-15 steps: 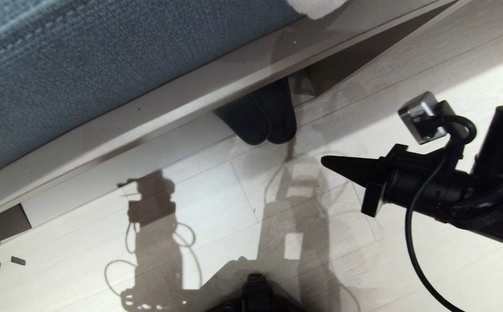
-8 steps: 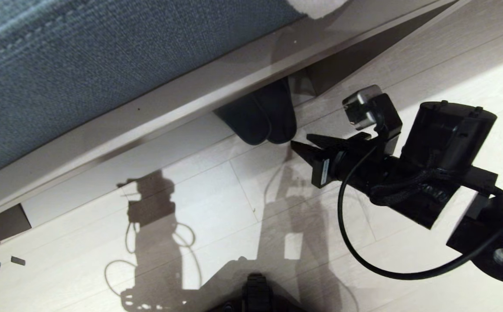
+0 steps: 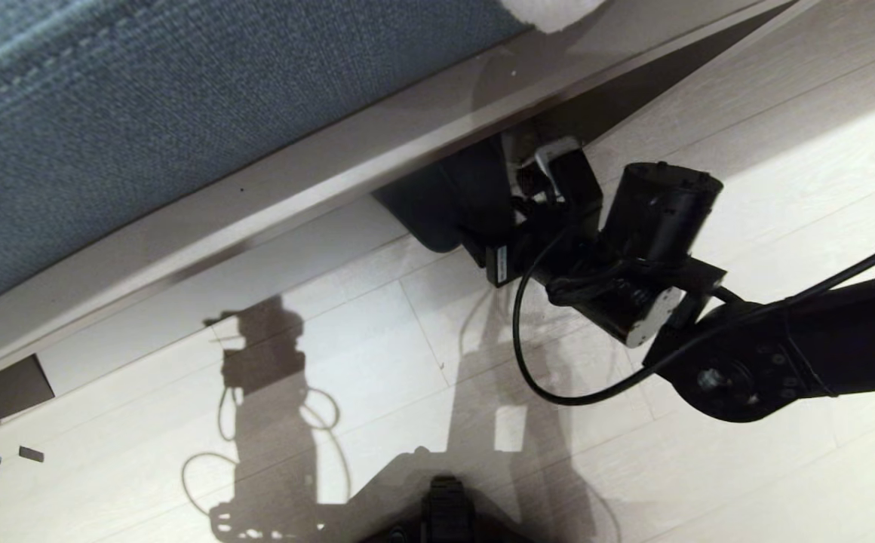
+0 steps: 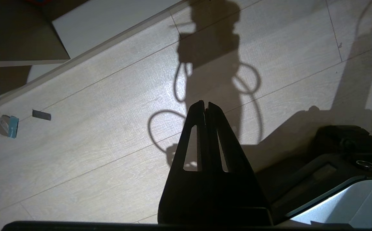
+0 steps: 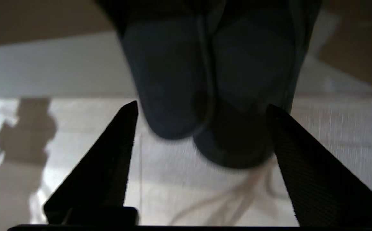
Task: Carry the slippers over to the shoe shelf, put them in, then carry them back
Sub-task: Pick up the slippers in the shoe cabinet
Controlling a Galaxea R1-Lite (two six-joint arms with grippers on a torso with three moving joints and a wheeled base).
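Right gripper (image 5: 202, 106) has its fingers spread wide just before the slippers (image 5: 205, 80), which lie side by side, half inside the shoe shelf (image 3: 528, 143). They look soft and light (fabric yields), so pinching both together at the near ends seems best.

I can't see the slippers' (image 3: 437, 207) far ends under the bench edge (image 3: 271, 196); my right gripper (image 3: 494, 226) covers part of one, and they blur in its wrist view.
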